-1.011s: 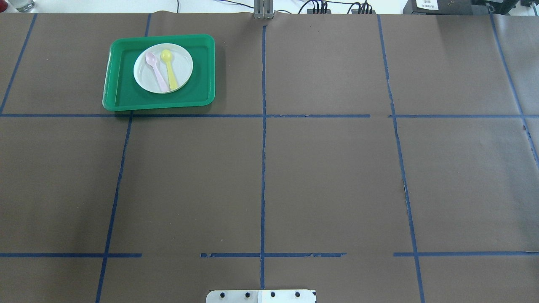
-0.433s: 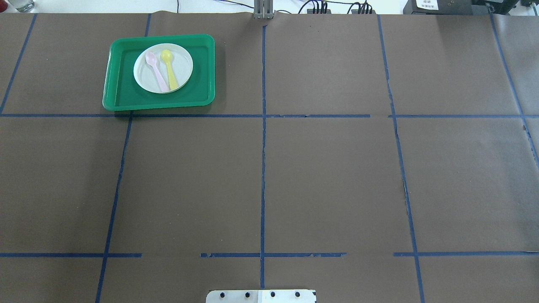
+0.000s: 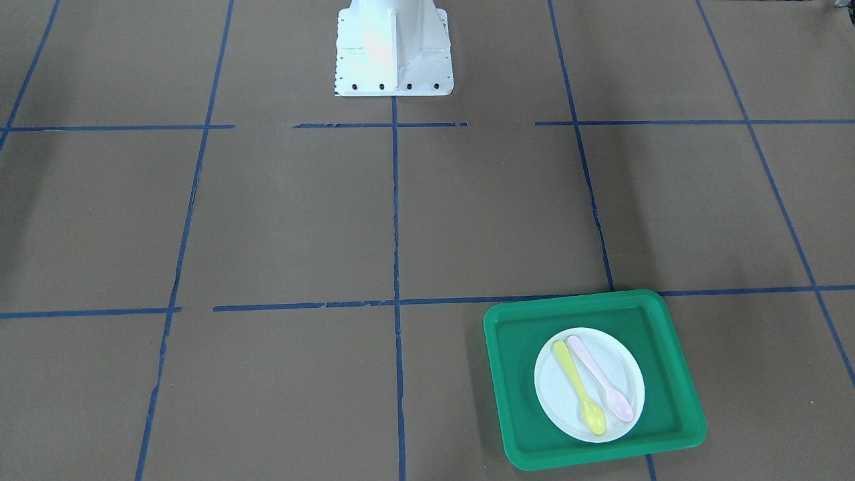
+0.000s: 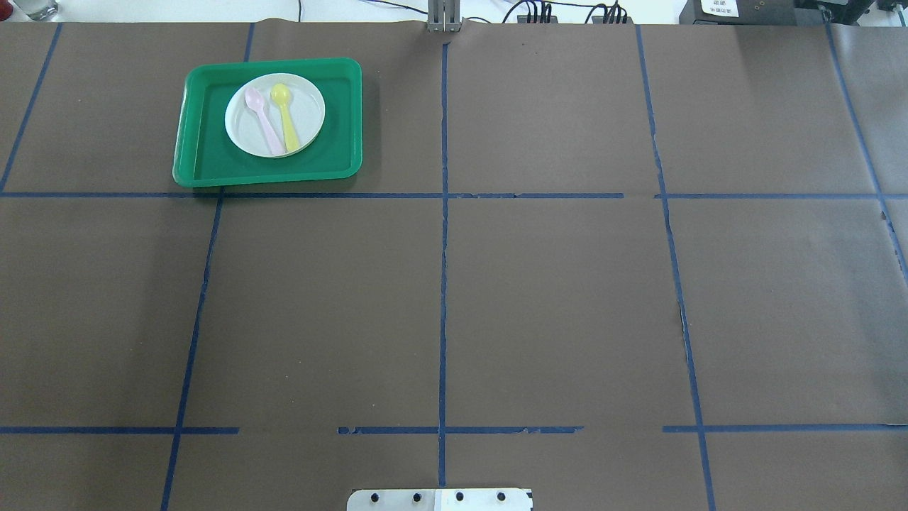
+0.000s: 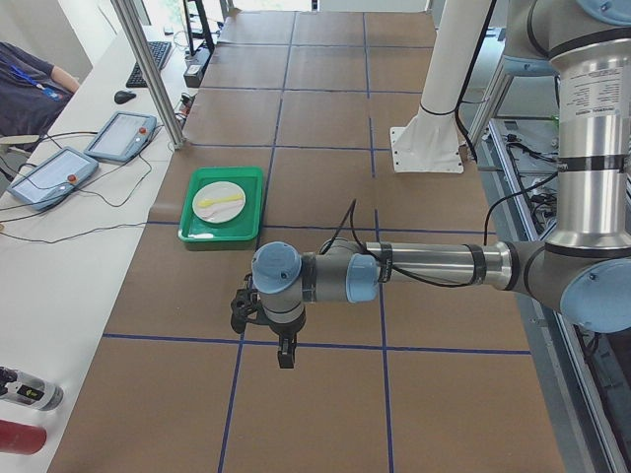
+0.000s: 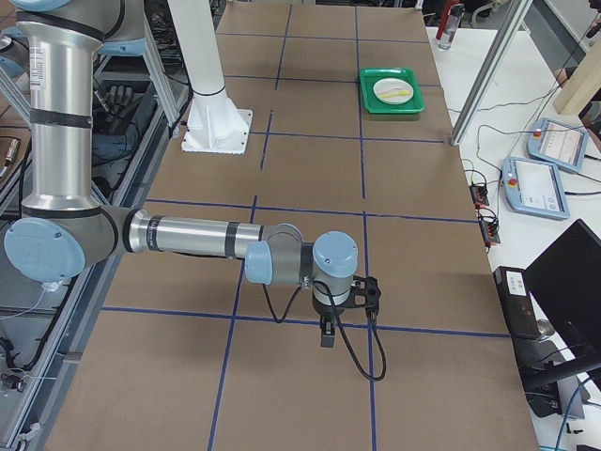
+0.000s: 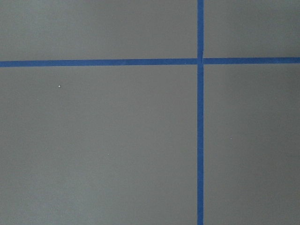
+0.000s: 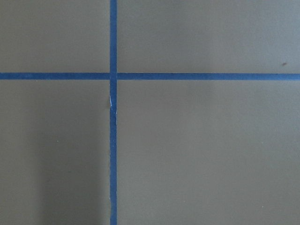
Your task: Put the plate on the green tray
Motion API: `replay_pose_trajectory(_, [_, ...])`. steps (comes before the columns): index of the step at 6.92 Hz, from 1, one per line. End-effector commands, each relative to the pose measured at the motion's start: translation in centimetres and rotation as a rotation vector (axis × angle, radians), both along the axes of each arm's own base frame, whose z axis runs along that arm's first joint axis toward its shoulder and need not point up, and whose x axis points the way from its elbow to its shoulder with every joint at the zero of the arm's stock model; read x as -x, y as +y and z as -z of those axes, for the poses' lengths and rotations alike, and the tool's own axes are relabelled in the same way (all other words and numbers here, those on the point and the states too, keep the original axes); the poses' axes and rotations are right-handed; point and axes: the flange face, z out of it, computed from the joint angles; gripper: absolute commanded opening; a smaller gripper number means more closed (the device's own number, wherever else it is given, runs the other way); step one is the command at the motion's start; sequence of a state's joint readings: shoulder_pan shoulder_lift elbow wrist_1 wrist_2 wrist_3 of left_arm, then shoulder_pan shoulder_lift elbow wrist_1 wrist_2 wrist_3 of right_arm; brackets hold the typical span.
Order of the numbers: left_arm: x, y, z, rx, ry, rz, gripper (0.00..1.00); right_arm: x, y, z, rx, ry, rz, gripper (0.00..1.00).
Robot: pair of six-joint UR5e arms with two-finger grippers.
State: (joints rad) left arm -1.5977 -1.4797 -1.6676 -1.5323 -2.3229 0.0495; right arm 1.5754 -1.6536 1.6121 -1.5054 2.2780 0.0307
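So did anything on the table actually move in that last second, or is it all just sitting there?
Nothing visibly changed in the overhead view. The plate rests on the green tray in the same spot as a second ago, and the pink spoon and yellow spoon lie side by side on it just as before.

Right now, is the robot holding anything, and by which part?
Nothing seems held. The plate lies on the green tray, far from the left tool and right tool.
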Motion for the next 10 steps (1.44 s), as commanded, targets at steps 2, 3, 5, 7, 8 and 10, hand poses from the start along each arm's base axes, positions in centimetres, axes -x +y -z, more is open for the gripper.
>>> replay_pose_trajectory(2, [-0.11, -0.17, 0.16, -0.011, 0.001, -0.005, 1.0, 0.0, 0.01, 0.0, 0.001, 0.0, 0.0, 1.0])
replay_pose_trajectory(3, [-0.11, -0.18, 0.23, -0.013, 0.001, -0.005, 1.0, 0.0, 0.01, 0.0, 0.001, 0.0, 0.0, 1.0])
replay_pose_trajectory(5, [-0.04, -0.18, 0.31, -0.014, 0.001, -0.004, 1.0, 0.0, 0.01, -0.06, 0.001, 0.0, 0.0, 1.0])
replay_pose_trajectory(7, [-0.04, -0.2, 0.46, -0.017, 0.001, -0.004, 1.0, 0.0, 0.02, -0.08, 0.002, 0.0, 0.0, 1.0])
replay_pose_trajectory(8, [-0.04, -0.29, 0.6, -0.02, 0.001, -0.004, 1.0, 0.0, 0.01, 0.0, 0.001, 0.0, 0.0, 1.0])
replay_pose_trajectory(10, [-0.03, -0.33, 0.7, -0.037, 0.0, -0.005, 1.0, 0.0, 0.01, 0.0, 0.001, 0.0, 0.0, 1.0])
